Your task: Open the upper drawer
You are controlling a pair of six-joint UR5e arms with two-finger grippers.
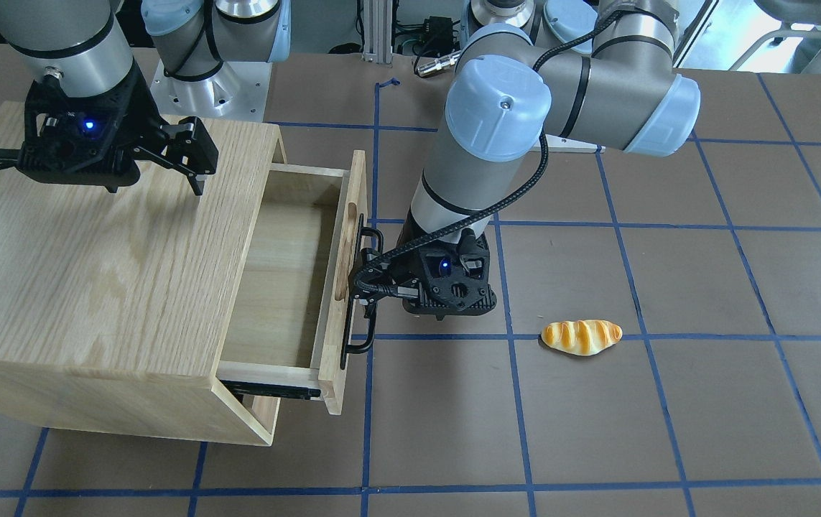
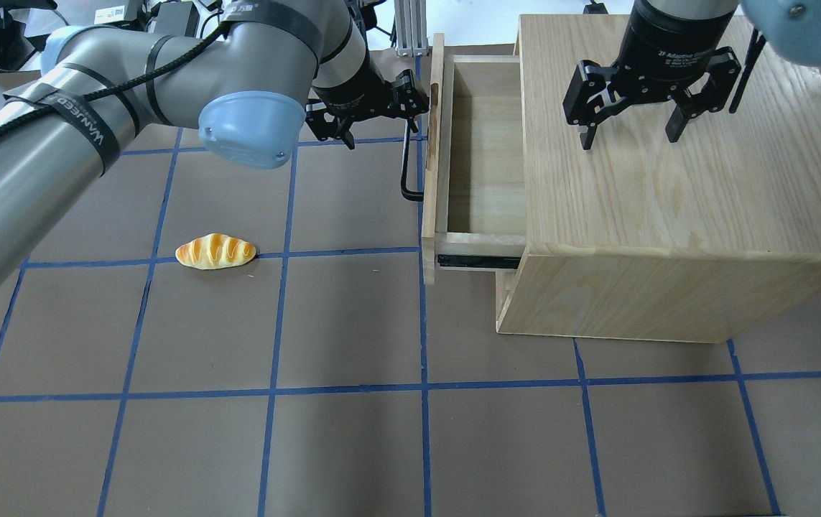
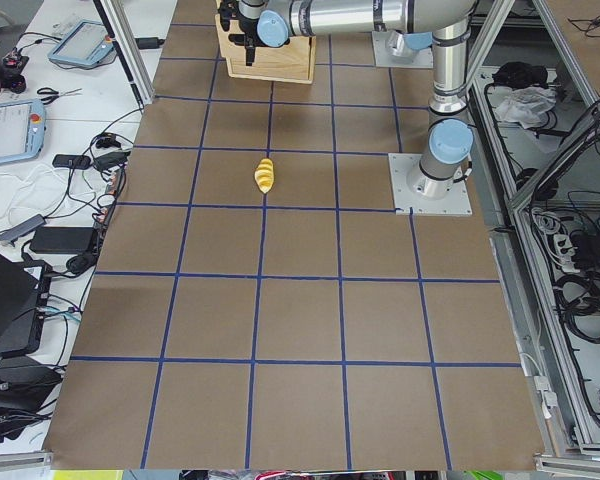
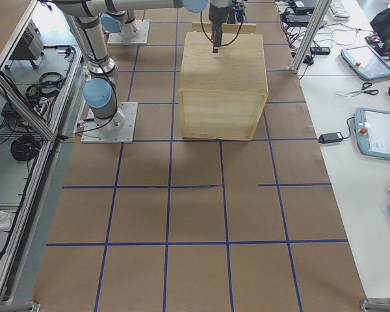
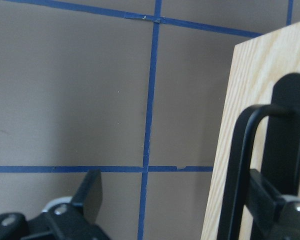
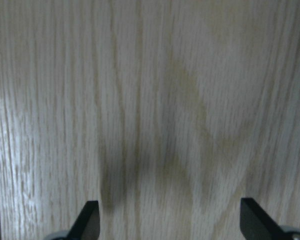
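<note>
Oak upper drawer (image 1: 281, 280) juts out; left pincer (image 1: 369, 278) seemingly spread around handle (image 2: 404, 169).

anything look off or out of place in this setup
Nothing is spilled, broken or crooked. The upper drawer sits pulled out straight from the cabinet, with the left gripper open around its handle. The right gripper hangs open above the cabinet top. The only stray item is a bread roll lying alone on the table.
</note>
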